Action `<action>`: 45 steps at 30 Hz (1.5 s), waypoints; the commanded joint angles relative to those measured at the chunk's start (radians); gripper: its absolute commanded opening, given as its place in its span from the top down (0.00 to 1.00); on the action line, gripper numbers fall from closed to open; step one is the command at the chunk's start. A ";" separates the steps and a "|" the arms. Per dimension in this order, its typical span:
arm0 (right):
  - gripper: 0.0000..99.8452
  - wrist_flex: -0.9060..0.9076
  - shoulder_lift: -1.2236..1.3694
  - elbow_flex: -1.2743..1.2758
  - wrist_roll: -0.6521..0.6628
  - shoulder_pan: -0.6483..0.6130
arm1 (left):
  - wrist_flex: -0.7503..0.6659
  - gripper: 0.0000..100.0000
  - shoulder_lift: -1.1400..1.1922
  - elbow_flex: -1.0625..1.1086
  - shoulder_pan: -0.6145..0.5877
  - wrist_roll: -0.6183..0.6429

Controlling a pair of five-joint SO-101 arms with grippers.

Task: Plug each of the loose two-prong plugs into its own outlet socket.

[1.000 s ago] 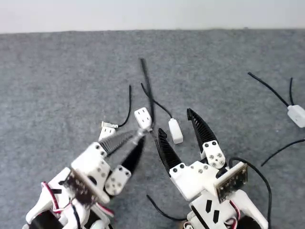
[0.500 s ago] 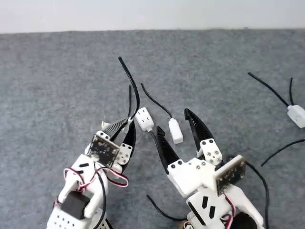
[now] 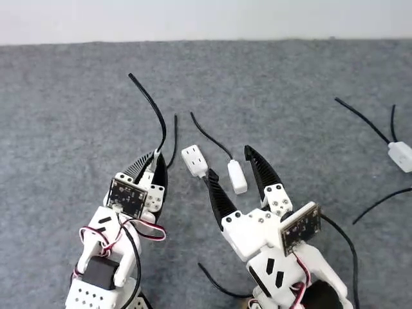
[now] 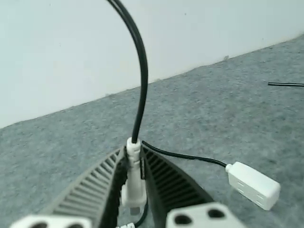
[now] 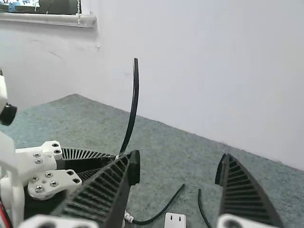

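1. The left claw [image 3: 155,161] stands over the grey bench [image 3: 77,96], on the left side in the high view, with its fingers pressed together on a small white plug [image 4: 133,180].
2. The plug is upright between the fingers. Its black cord [image 3: 154,112] rises out of the grip, arches up and ends free in the air.
3. A white outlet socket [image 3: 194,160] lies flat on the bench just beside the left claw, between the two arms and apart from both. The left wrist view shows the slots along the side of another white block and a thin black lead running from it back towards the claw.
4. The right claw [image 3: 226,163] is spread wide, with nothing in its grip.
5. A white oblong connector [image 3: 237,176] lies on the bench in the gap between the right claw's fingers, closer to the finger farther from the left arm. I cannot tell whether that finger touches it. Its own thin lead curves away across the bench towards the wall [image 3: 206,19].
6. In the right wrist view, the slotted face of the outlet socket between the arms shows low between the spread fingers, and the left claw stands off to one side with its cord upright.
7. A second white socket [image 3: 400,156] lies at the far right edge of the bench, well apart from both arms, with black leads trailing from it.
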 commanded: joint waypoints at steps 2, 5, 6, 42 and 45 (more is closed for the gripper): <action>0.74 -0.022 0.005 -0.008 -0.012 0.001 | 0.058 0.99 0.008 -0.122 -0.009 0.012; 0.74 -0.024 0.005 -0.008 -0.012 0.001 | 0.092 0.99 0.008 -0.151 -0.009 0.012; 0.74 -0.024 0.005 -0.008 -0.012 0.001 | 0.095 0.99 0.011 -0.156 -0.009 0.012; 0.74 -0.024 0.005 -0.008 -0.012 0.001 | 0.255 0.99 1.516 -0.940 -0.155 0.087; 0.74 -0.022 0.005 -0.008 -0.014 0.001 | 0.255 0.99 1.516 -0.938 -0.155 0.087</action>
